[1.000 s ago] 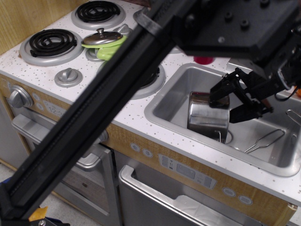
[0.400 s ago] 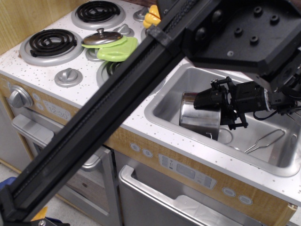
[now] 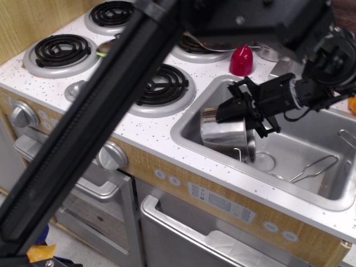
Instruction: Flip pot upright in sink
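The shiny steel pot (image 3: pixel 223 133) lies tilted on its side in the left part of the sink (image 3: pixel 194 119), its rim facing right and down toward the round drain (image 3: pixel 262 162). A thin wire handle shows at its lower right edge. My black gripper (image 3: pixel 245 115) reaches in from the right and is closed on the pot's upper rim, one finger over the outside wall, the other partly hidden at the rim.
A wire utensil (image 3: pixel 314 167) lies on the sink floor to the right. A red object (image 3: pixel 241 60) stands behind the sink. Black coil burners (image 3: pixel 163 84) sit on the speckled stove top at left. The arm's dark beam crosses the left foreground.
The gripper has swung left with the pot, tipping it from nearly standing to lying on its side. The arm's beam has shifted left, uncovering the front burner and hiding the green item.
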Robot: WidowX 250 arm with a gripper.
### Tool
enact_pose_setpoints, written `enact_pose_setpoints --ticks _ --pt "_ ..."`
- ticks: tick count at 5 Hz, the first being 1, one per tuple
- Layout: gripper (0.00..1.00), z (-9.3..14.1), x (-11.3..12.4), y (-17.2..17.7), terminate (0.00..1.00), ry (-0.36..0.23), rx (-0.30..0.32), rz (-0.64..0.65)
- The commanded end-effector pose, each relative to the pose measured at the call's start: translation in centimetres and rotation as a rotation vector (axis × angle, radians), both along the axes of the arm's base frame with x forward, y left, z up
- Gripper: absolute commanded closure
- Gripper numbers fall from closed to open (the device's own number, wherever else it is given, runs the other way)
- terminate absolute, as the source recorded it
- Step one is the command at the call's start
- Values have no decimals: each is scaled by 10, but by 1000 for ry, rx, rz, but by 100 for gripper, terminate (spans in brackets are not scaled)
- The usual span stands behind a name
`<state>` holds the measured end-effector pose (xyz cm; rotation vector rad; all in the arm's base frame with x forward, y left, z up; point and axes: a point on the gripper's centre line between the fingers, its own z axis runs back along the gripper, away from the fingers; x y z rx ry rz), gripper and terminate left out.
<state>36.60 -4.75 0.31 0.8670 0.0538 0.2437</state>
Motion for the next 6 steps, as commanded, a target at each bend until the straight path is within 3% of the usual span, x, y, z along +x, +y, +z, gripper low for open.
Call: enact_pose_setpoints --ticks 1,3,4,5,6 --pt "100 30 4 -1 0 -118 -208 -3" --pt "100 13 -1 15 0 -229 -364 -44" --pt "100 1 1 23 0 -276 -491 -45" --pt "0 -10 5 28 0 -304 -499 -89" --pt "0 -10 5 28 0 -304 -499 -89"
